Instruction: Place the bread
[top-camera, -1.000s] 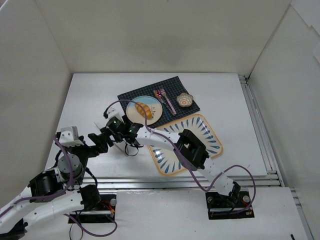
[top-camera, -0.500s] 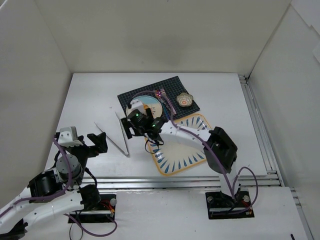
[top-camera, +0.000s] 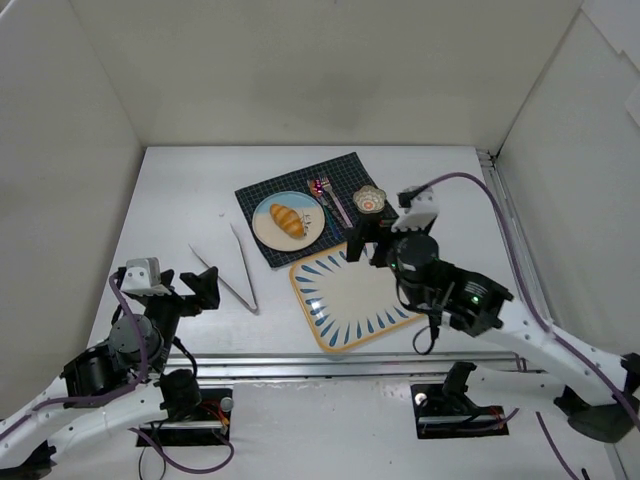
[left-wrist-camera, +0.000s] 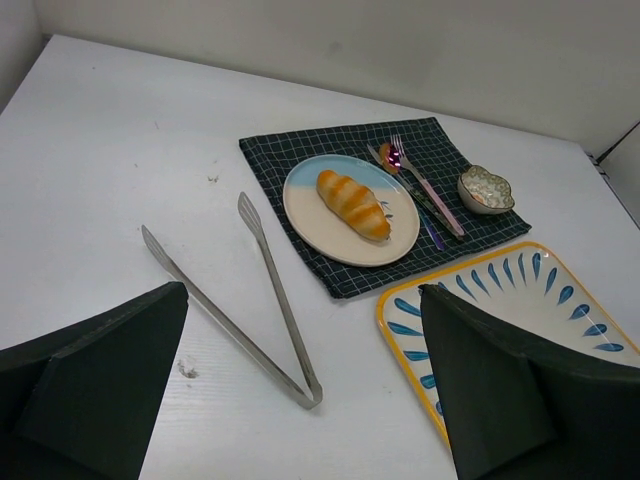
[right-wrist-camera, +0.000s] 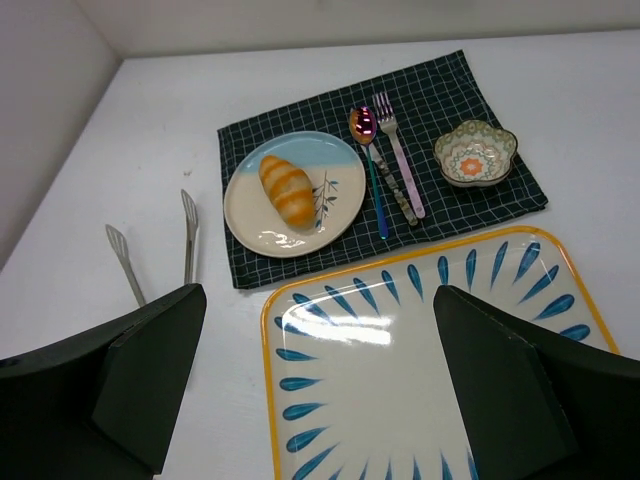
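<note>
The bread (top-camera: 287, 219) is a small golden-brown ridged roll lying on a round cream and pale-blue plate (top-camera: 305, 235), which sits on a dark checked placemat (top-camera: 255, 196). It also shows in the left wrist view (left-wrist-camera: 353, 204) and the right wrist view (right-wrist-camera: 286, 189). My left gripper (top-camera: 190, 293) is open and empty at the near left, short of the tongs (top-camera: 246, 275). My right gripper (top-camera: 368, 245) is open and empty over the far edge of the blue-patterned tray (top-camera: 330, 320), to the right of the plate. Neither gripper touches the bread.
Metal tongs (left-wrist-camera: 262, 250) lie open on the table, left of the placemat. A fork and spoon (top-camera: 330, 200) and a small flower-shaped dish (top-camera: 369, 199) lie on the mat, right of the plate. The yellow-rimmed tray (right-wrist-camera: 300, 400) sits nearer than the mat. White walls enclose the table.
My right arm has swung from the left, over the tongs and plate, back to the right above the tray. The tongs now lie uncovered on the table. My left arm drew back slightly.
</note>
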